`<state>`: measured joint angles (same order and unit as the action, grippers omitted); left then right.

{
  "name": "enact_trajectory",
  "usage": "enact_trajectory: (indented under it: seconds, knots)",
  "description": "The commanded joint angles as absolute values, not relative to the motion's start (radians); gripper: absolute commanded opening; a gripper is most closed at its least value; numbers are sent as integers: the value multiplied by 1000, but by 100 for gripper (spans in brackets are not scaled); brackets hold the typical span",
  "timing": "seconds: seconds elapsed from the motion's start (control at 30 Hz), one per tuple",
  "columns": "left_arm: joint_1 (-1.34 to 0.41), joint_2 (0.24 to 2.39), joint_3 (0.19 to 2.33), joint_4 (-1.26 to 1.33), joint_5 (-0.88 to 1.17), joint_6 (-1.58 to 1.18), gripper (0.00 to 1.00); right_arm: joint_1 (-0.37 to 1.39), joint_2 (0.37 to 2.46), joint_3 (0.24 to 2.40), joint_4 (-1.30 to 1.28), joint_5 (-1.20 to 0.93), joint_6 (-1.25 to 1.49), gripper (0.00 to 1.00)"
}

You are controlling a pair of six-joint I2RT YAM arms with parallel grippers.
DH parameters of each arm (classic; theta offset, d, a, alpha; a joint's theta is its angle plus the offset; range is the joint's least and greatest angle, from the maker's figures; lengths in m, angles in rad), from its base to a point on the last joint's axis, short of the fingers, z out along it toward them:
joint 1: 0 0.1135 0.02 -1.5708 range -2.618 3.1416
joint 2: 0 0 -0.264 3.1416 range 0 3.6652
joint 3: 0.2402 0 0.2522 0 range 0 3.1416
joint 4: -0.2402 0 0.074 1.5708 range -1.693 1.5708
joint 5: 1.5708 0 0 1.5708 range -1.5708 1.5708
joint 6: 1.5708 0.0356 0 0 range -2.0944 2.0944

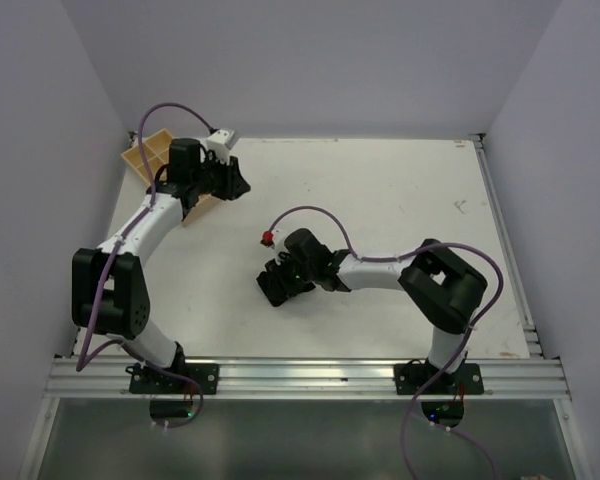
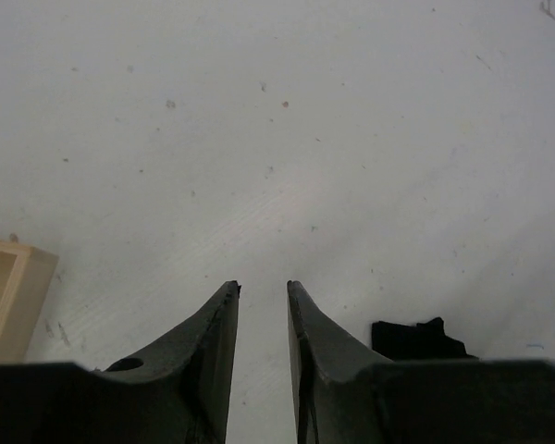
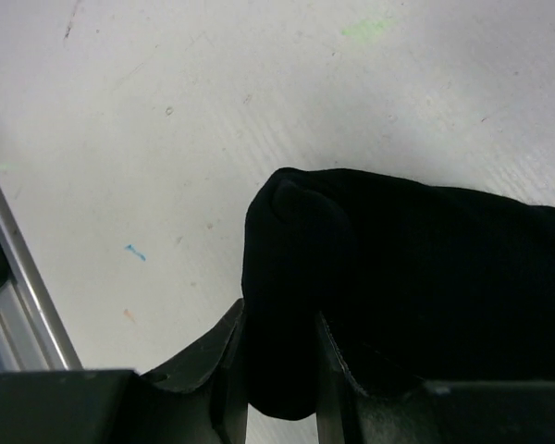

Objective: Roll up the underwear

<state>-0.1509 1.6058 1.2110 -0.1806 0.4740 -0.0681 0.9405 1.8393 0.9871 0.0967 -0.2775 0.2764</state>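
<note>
Right wrist: underwear [image 3: 398, 268] between fingers [image 3: 217, 356]

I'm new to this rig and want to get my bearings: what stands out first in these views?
The right gripper, near the middle of the table, is clamped on a fold of the black underwear, which lies bunched on the white surface. The left gripper is off at the far left, jaws slightly apart with nothing between them, beside a wooden tray.
</note>
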Motion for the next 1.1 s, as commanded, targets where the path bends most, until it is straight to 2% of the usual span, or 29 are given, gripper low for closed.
enact_trajectory:
  seconds: [0.0,0.13,0.23,0.47,0.6,0.83,1.07]
  knots:
    - [-138,1631,1189,-182,665,45,32,907,1907,960,-121,-390,269,18]
    - [-140,1617,1071,-132,807,113,38,867,1936,989,-159,-491,249,18]
    - [-138,1631,1003,-129,967,201,38,841,1953,991,-164,-540,245,18]
    - [-167,1753,1084,-397,1185,541,49,796,2003,1003,-153,-653,242,19]
    - [-216,1864,1209,-683,1198,768,51,775,2029,1012,-143,-710,245,20]
    - [-270,1905,1213,-819,1213,929,54,746,2049,1017,-146,-739,241,20]
    - [-270,1901,1193,-838,1167,930,58,733,2040,1014,-182,-732,218,21]
